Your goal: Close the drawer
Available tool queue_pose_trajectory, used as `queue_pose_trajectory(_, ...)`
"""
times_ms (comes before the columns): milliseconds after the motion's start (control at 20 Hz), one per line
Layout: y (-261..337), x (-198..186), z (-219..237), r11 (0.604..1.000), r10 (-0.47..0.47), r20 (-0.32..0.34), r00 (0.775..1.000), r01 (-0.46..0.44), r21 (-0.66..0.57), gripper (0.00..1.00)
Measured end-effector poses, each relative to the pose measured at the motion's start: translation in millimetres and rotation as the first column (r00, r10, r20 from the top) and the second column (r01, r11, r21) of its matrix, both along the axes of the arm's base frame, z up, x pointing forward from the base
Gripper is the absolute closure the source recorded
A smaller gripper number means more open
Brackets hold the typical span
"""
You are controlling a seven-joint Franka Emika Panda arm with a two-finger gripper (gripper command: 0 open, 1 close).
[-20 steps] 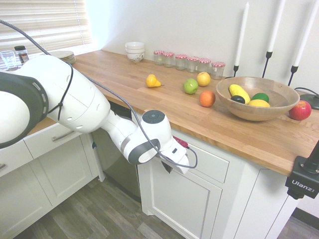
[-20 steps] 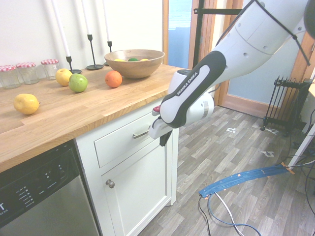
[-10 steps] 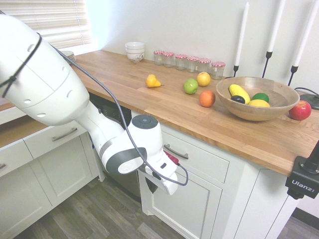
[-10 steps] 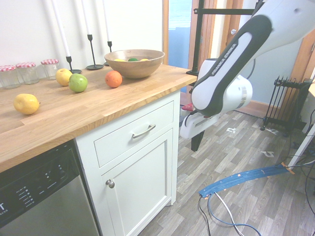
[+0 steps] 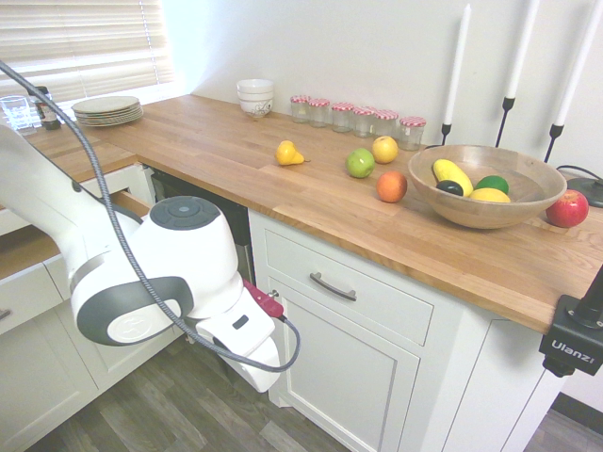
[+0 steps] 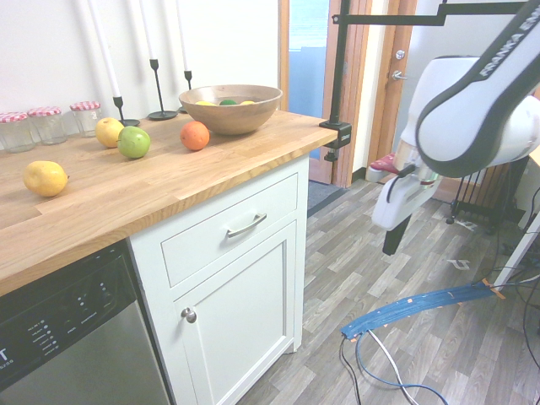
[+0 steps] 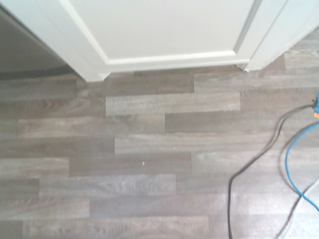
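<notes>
The hand [image 6: 393,245] hangs pointing straight down over the wood-plank floor [image 6: 405,278], its fingers pressed together and holding nothing, well apart from the cabinet. In the wrist view floor planks, cables and the foot of the white cabinet door [image 7: 164,30] appear. Outward from the hand stands the drawer [image 6: 229,228], under the front edge of the surface [image 6: 152,198], its white recessed-panel front flush with the cabinet frame and its curved metal handle [image 6: 246,226] free of any contact; above the cabinet door [image 6: 245,325] it shows no gap along its top edge (judged from both exterior views, so the task appears complete). On the surface lie a yellow pear [image 6: 45,178], a green apple [image 6: 133,142], an orange [image 6: 195,135] and a wooden fruit bowl [image 6: 230,106], all set back from the front edge; glass jars [image 6: 51,122] and candlesticks [image 6: 156,80] stand along the wall. Risks from here are judged slight: a drawer pushed hard may rebound a little on its runners, leaving it ajar; the arm's bulky elbow [image 5: 155,273], seen close to the neighbouring cabinets in the first exterior view, could knock a door or handle if it swings wide; a return sweep at surface height could catch the front edge.
</notes>
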State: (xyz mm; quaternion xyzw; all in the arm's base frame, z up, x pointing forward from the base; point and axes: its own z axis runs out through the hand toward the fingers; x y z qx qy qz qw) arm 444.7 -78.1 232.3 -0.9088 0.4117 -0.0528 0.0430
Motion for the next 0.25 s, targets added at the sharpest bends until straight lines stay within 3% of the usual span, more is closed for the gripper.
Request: queue_pose_trajectory(250, 1.3, -32.7, 15.2, 1.000, 0.007, 0.007, 1.000, -0.007, -0.012, 0.00)
